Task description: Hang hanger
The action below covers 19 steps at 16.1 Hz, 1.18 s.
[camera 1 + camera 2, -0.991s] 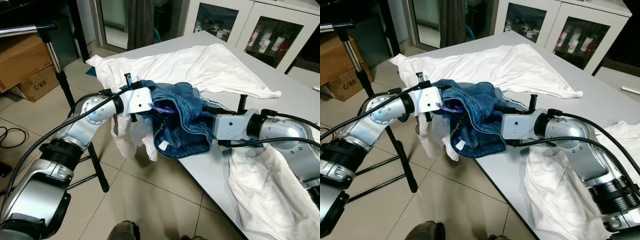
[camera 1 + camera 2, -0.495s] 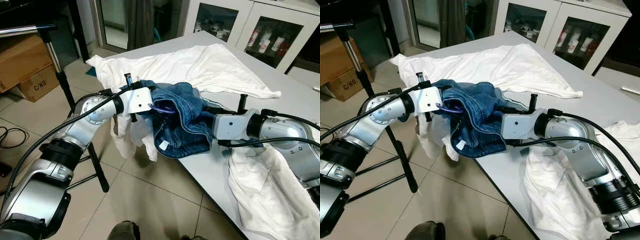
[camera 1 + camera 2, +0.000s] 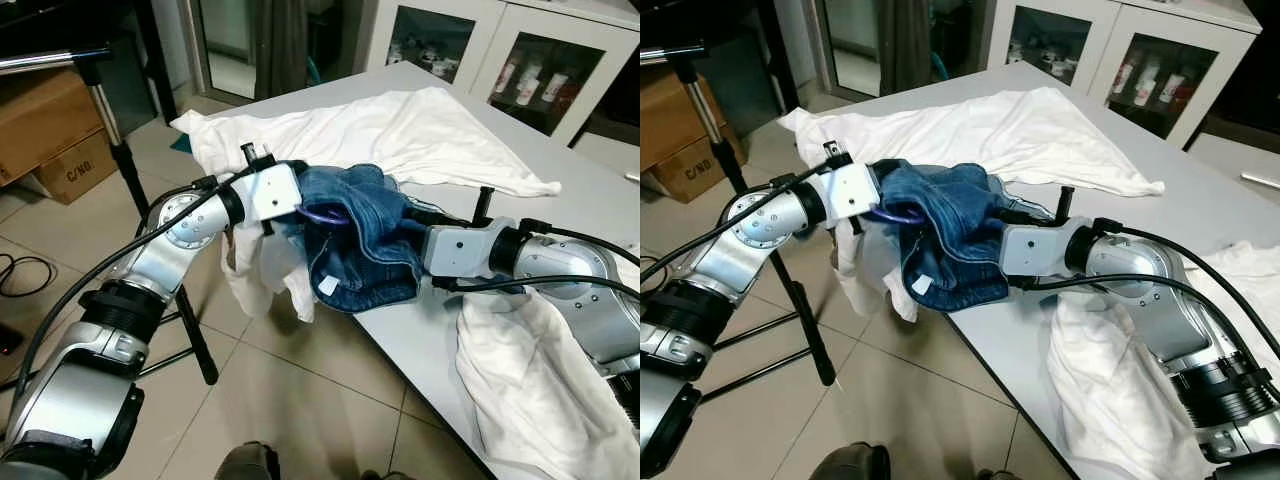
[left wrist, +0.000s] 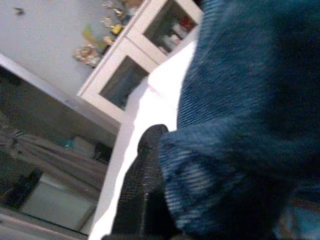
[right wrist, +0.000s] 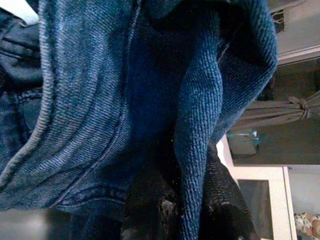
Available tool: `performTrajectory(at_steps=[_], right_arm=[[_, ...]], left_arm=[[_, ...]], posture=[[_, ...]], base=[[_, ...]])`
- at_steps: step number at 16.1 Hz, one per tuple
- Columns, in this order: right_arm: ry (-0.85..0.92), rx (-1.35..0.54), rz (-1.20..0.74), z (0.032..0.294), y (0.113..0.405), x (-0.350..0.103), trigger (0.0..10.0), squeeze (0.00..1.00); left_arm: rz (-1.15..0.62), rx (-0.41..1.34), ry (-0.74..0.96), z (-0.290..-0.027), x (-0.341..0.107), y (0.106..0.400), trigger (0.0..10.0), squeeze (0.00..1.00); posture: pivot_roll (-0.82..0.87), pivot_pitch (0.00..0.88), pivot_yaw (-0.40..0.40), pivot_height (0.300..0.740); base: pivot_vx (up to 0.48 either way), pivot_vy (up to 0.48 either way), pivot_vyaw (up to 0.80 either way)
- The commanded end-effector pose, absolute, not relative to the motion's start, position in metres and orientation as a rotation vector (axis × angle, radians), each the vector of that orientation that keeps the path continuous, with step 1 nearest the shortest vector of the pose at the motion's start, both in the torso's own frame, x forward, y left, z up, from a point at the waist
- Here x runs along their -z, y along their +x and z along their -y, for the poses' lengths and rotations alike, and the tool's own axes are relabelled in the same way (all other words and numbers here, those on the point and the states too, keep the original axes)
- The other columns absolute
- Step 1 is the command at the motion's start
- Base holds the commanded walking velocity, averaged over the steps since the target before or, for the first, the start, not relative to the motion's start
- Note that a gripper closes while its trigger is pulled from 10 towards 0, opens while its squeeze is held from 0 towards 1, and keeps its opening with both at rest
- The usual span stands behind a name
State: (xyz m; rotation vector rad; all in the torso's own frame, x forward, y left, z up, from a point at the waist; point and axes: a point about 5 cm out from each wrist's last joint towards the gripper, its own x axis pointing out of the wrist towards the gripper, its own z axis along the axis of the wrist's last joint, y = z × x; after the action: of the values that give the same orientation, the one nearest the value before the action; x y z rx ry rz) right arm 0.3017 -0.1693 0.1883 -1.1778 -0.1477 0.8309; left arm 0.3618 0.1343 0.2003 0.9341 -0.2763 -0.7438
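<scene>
Item, far left: metal garment rail [image 3: 45,58] on a black stand, cardboard boxes [image 3: 45,135] behind it on the tiled floor. Item: left gripper [image 3: 305,213], wrist raised at the table's near corner, fingers buried in denim; one black finger [image 4: 142,185] lies against the cloth in the left wrist view, but whether the pair is closed on anything cannot be told. Item: purple hanger [image 3: 322,216], a short curved length showing just beside the left wrist, the rest wrapped inside the garment. Item: blue jeans [image 3: 365,240], bunched over the table [image 3: 420,345] edge between the two arms, a white label hanging at the lower hem. Item: white cloth [image 3: 400,130] spread across the tabletop behind; a second white piece [image 3: 262,275] draping off the corner beneath the jeans. Item: right gripper [image 3: 990,245], pushed into the denim from the table side; fingers hidden in folds, state cannot be told. Item, right: white garment [image 3: 530,380] under the right forearm. Handling note: denim likely heavy, soft and floppy, liable to slide along the hanger; the hanger probably stiff and light. Best held at the hook or neck, weight balanced beneath.
</scene>
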Motion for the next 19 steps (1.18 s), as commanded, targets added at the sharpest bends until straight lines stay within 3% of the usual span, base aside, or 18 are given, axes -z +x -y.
performTrajectory(at_steps=[1, 6, 10, 17, 19], right_arm=[[-1.186, -0.798, 0.142, 0.175, 0.305, -0.193, 0.0, 0.0], [-1.08, -0.764, 0.12, 0.177, 0.306, -0.183, 0.0, 0.0], [-1.048, -0.729, 0.052, 0.185, 0.309, -0.165, 0.0, 0.0], [-0.907, -0.724, 0.059, 0.171, 0.313, -0.157, 0.0, 0.0], [-0.904, -0.731, 0.056, 0.17, 0.312, -0.154, 0.0, 0.0]], left_arm=[[0.319, 0.707, 0.92, -0.135, -0.211, 0.364, 10.0, 0.0], [0.391, 0.649, 0.754, -0.133, -0.218, 0.362, 10.0, 0.0], [0.415, 0.648, 0.752, -0.156, -0.206, 0.344, 10.0, 0.0], [0.505, 0.363, 0.548, -0.187, -0.222, 0.341, 10.0, 0.0], [0.493, 0.355, 0.578, -0.192, -0.223, 0.342, 10.0, 0.0]], posture=[[0.09, 0.027, -0.048, 0.74], [0.08, 0.031, -0.042, 0.74], [0.09, 0.03, -0.045, 0.74], [0.11, 0.032, -0.061, 0.74], [0.11, 0.032, -0.061, 0.74]], base=[[0.0, 0.0, 0.0], [0.0, 0.0, 0.0], [0.0, 0.0, 0.0], [0.0, 0.0, 0.0], [0.0, 0.0, 0.0]])
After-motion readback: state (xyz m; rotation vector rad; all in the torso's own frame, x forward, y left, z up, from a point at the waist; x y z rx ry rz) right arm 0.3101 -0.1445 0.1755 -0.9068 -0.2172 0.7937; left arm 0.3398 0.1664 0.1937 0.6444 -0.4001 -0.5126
